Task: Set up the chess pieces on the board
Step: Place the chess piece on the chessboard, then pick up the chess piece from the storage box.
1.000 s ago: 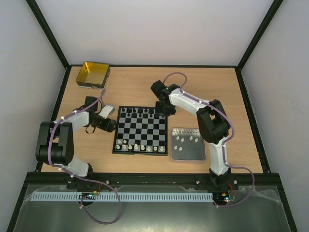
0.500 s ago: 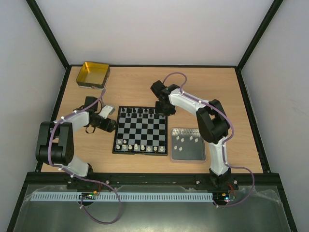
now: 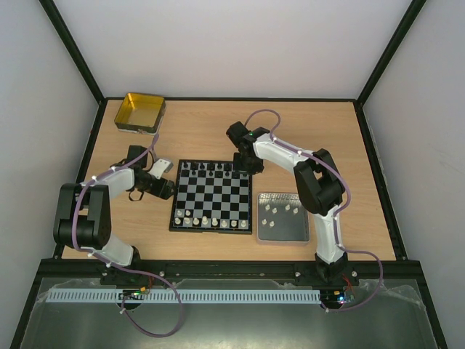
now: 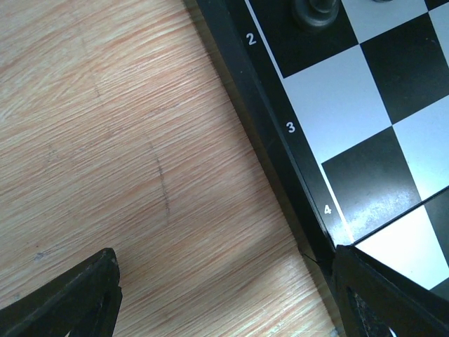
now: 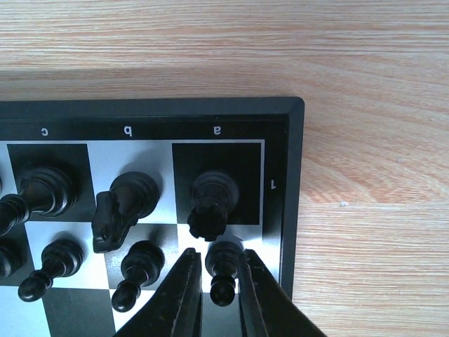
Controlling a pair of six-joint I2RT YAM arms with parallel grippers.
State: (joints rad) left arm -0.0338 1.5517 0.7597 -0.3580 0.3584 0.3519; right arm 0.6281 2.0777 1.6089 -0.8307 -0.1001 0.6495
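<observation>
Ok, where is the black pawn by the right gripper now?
Right wrist view: the black pawn sits between the fingertips of the right gripper, on the a-file square beside the corner rook.

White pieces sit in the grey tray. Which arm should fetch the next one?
Right, probably: the grey tray lies right of the board, beside that arm; the left end effector sits across the board.

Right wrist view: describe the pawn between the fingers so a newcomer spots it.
Find the board corner lettered a, where a black rook fills the corner square. The black pawn stands on the white square directly in front of it, in the edge column. Alone among the pawns in its row, it sits between the right gripper's fingertips.
</observation>
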